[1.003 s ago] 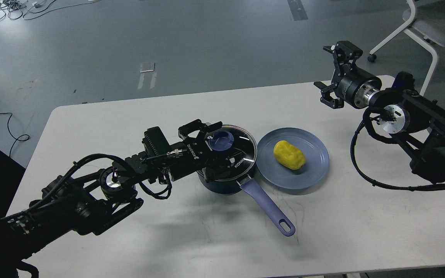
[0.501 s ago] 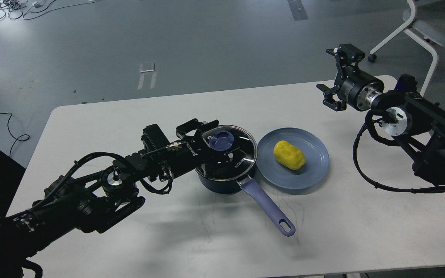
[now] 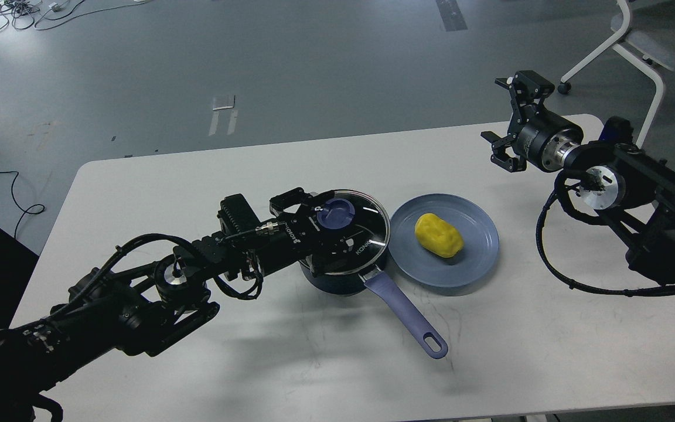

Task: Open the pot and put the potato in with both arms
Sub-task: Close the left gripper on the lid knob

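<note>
Left gripper (image 3: 329, 220) straddles the lid knob (image 3: 335, 213) on the pot (image 3: 343, 275), jaws apart; an off-centre close could skid the glass lid. Right gripper (image 3: 510, 126) hangs spread far right of the potato (image 3: 439, 234) on its plate (image 3: 478, 258)

You get one head view only, looking forward and down at the white table (image 3: 255, 170), mid-range; grey floor (image 3: 290, 64) fills the top of frame.
</note>
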You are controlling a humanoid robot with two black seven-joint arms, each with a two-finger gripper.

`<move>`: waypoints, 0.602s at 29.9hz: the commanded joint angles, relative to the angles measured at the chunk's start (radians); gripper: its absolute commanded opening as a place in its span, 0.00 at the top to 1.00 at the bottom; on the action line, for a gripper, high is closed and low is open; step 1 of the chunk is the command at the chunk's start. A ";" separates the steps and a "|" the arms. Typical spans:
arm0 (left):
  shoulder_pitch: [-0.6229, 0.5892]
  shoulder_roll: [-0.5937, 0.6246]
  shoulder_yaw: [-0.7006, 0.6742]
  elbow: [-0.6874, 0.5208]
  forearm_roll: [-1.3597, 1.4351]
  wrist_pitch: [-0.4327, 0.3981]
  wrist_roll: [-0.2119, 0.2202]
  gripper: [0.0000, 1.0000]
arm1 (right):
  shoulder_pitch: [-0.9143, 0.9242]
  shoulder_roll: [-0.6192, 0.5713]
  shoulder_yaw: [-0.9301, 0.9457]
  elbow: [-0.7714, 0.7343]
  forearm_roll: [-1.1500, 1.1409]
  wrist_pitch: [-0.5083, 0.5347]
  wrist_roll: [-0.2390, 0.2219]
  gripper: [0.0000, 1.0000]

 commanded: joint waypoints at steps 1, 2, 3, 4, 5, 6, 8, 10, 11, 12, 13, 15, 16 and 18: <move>0.002 0.000 0.001 0.002 0.002 0.000 -0.001 0.29 | 0.000 0.000 0.000 -0.005 0.000 0.000 0.002 0.00; 0.002 0.000 0.001 0.002 0.002 -0.001 -0.002 0.33 | 0.000 0.000 0.000 -0.005 0.000 -0.001 0.002 0.00; 0.002 0.002 0.001 0.002 0.002 -0.001 -0.002 0.33 | 0.000 0.000 0.000 -0.005 0.000 -0.001 0.002 0.00; 0.000 0.002 0.001 0.002 0.002 -0.001 -0.002 0.34 | 0.000 0.000 0.000 -0.007 0.000 -0.001 0.002 0.00; -0.001 0.002 0.001 0.002 0.002 -0.001 -0.002 0.36 | 0.000 0.000 0.000 -0.007 -0.002 -0.001 0.002 0.00; -0.001 0.002 0.001 0.002 0.002 -0.001 -0.002 0.38 | 0.000 0.000 0.000 -0.013 -0.002 -0.001 0.002 0.00; -0.001 0.002 0.001 0.002 0.002 -0.001 -0.004 0.46 | 0.000 0.000 -0.002 -0.021 -0.002 -0.001 0.002 0.00; -0.001 0.005 0.001 0.001 0.003 -0.001 -0.004 0.48 | 0.000 0.000 -0.002 -0.021 0.000 -0.001 0.002 0.00; -0.001 0.005 0.001 0.001 0.003 0.000 -0.007 0.50 | 0.000 0.000 -0.003 -0.021 0.000 -0.001 0.002 0.00; -0.003 0.006 0.001 0.001 0.003 0.000 -0.007 0.52 | 0.000 0.000 -0.003 -0.021 -0.002 -0.001 0.002 0.00; -0.003 0.006 0.001 0.001 0.002 0.000 -0.007 0.53 | 0.000 0.000 -0.002 -0.021 -0.002 -0.001 0.002 0.00; -0.003 0.009 0.001 -0.001 0.002 -0.001 -0.010 0.54 | 0.000 0.000 -0.002 -0.021 -0.002 -0.001 0.002 0.00; -0.004 0.009 0.001 -0.001 0.002 -0.001 -0.010 0.54 | 0.001 0.000 -0.002 -0.021 0.000 -0.001 0.002 0.00; -0.009 0.011 0.000 -0.008 -0.003 0.000 -0.016 0.54 | 0.001 0.000 -0.003 -0.025 -0.002 -0.001 0.002 0.00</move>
